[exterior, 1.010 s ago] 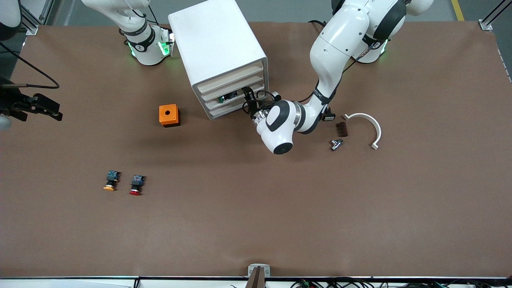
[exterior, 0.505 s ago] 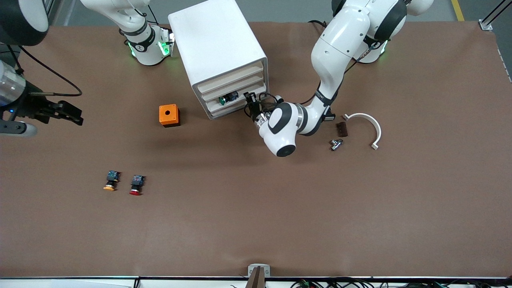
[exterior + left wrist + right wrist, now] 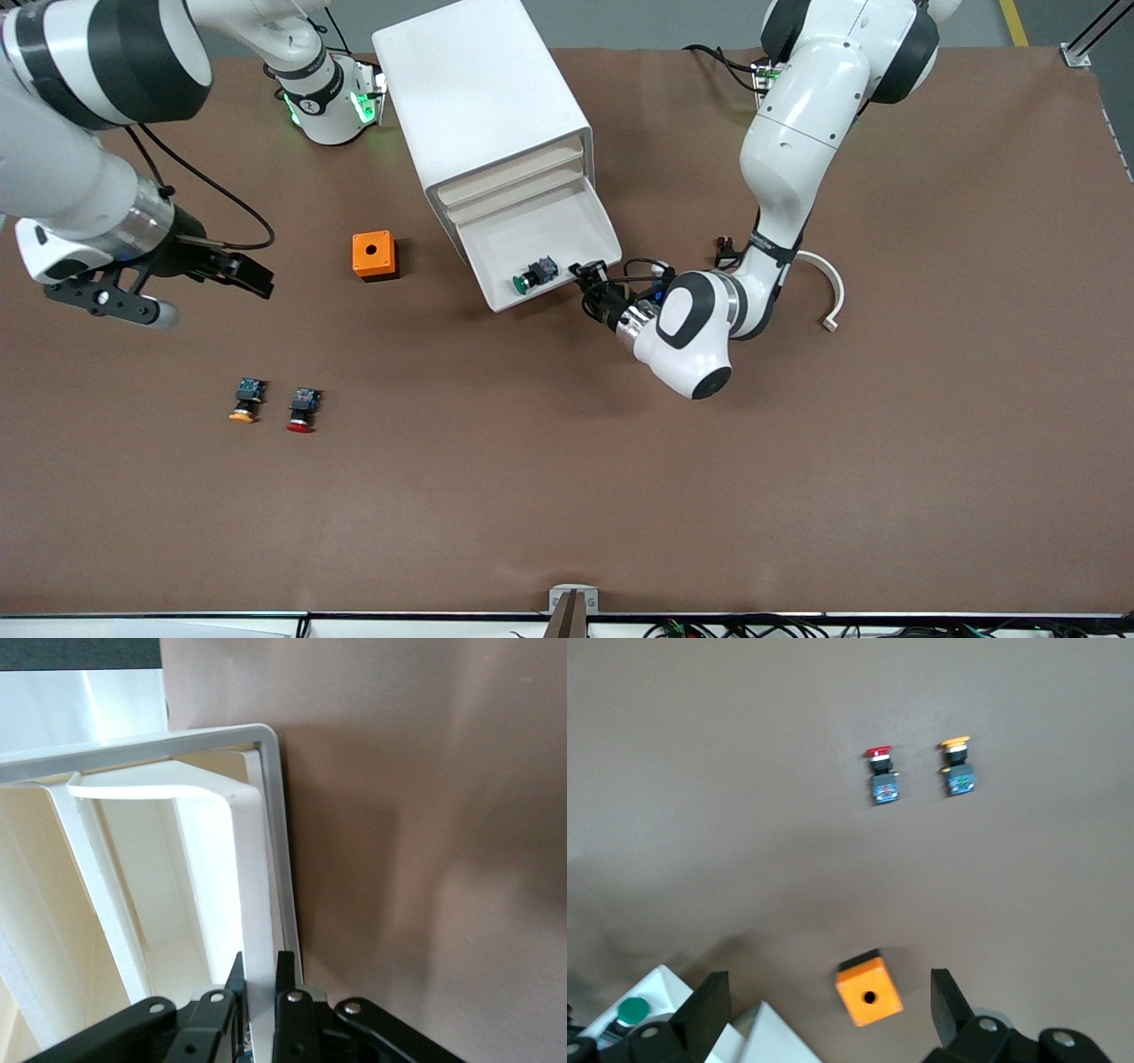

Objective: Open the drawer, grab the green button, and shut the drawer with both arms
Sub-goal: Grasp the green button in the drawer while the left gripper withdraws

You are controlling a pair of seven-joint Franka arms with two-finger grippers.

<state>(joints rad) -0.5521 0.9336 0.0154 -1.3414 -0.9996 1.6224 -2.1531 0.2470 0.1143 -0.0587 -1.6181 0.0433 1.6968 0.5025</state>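
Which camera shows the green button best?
The front view: the green button lies fully visible in the open drawer. The right wrist view catches only its cap at the edge; the left wrist view shows none of it.

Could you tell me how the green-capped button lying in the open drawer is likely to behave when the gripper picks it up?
The button looks small and rigid, so probably light and stiff. It lies on its side in the drawer, and its round cap may let it roll if nudged. The blocky rear likely offers the flatter grip.
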